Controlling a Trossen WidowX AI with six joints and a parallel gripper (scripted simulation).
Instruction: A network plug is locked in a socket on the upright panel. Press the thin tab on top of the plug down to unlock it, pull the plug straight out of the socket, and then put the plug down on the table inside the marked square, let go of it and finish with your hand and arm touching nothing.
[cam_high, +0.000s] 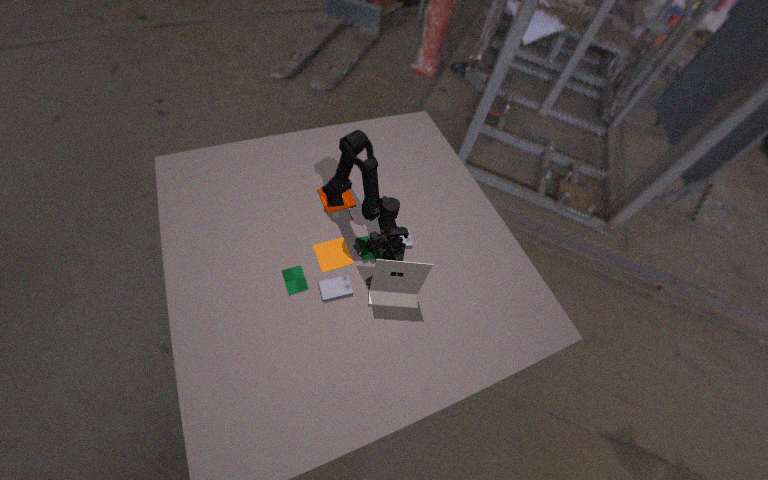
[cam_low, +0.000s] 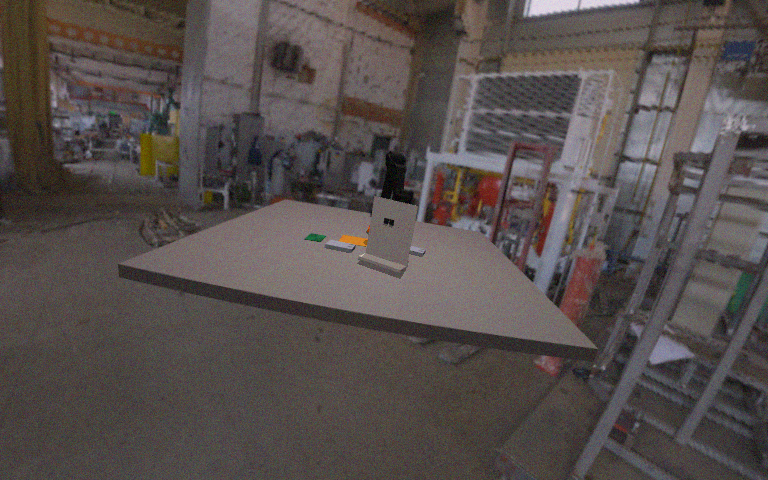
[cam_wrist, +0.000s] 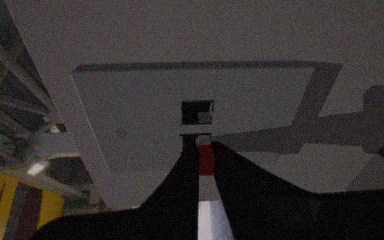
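The pale upright panel (cam_high: 402, 273) (cam_low: 391, 237) (cam_wrist: 145, 100) stands on its foot, and its grey face fills much of the wrist view. An open socket (cam_wrist: 190, 112) shows above the one at the fingertips. The network plug (cam_wrist: 206, 160), red with a pale front end, is at the lower socket. How deep it sits and the state of its tab cannot be told. My gripper (cam_wrist: 203, 149) (cam_high: 389, 253) is shut on the plug, its black fingers either side of it. The gripper is hidden behind the panel in the exterior view. A yellow-orange square (cam_high: 333, 254) (cam_low: 352, 240) lies flat on the table.
A white-grey box (cam_high: 335, 288) (cam_low: 339, 246) lies beside the panel, and another (cam_high: 407, 241) (cam_low: 417, 250) is partly behind the arm. Green patches (cam_high: 295, 280) (cam_high: 365, 247) lie on the table. The arm's base stands on an orange plate (cam_high: 346, 204).
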